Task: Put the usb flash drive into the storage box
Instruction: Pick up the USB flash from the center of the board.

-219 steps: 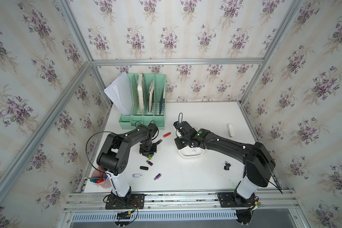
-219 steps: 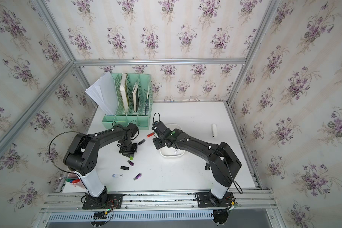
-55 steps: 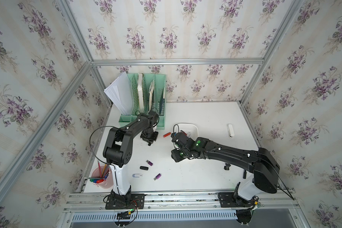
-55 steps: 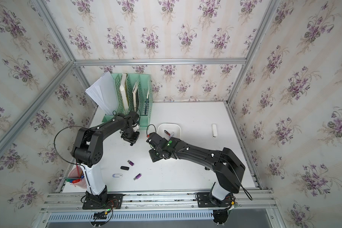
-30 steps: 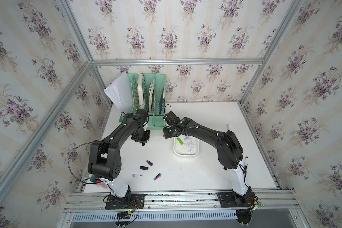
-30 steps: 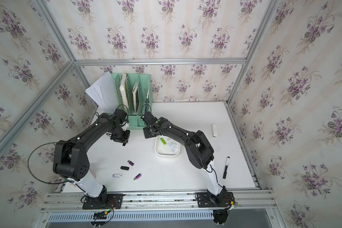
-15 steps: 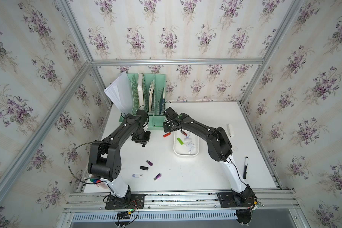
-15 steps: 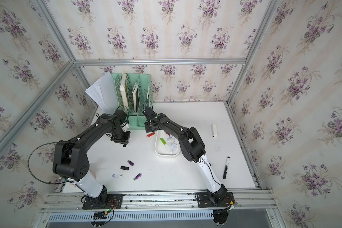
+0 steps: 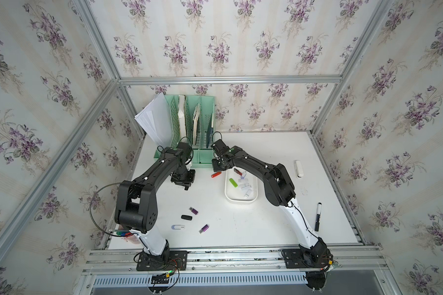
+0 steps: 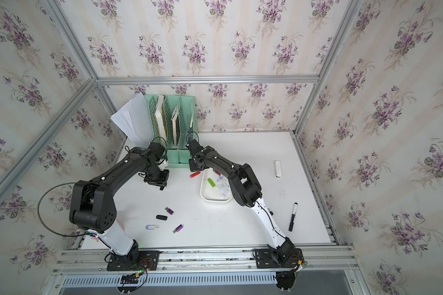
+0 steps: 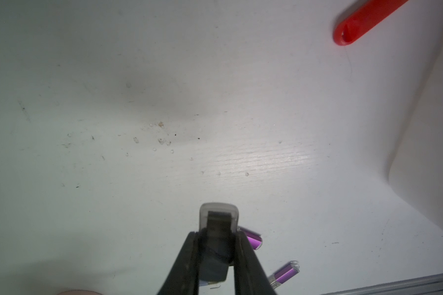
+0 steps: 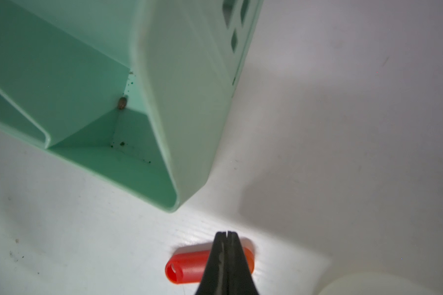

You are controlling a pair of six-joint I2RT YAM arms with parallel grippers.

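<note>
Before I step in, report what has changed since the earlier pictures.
The right jaws, shut, swung from over the storage box to above the red flash drive by the green organizer. The left jaws, gripping a dark flash drive, retreated from the purple drive toward the organizer. The box shifted slightly left and now holds the green drive; the drives still on the table stayed put.

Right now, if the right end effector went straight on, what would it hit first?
Probably the red flash drive: the shut right end effector hangs over its edge. Depth is unclear; it might be the table.
</note>
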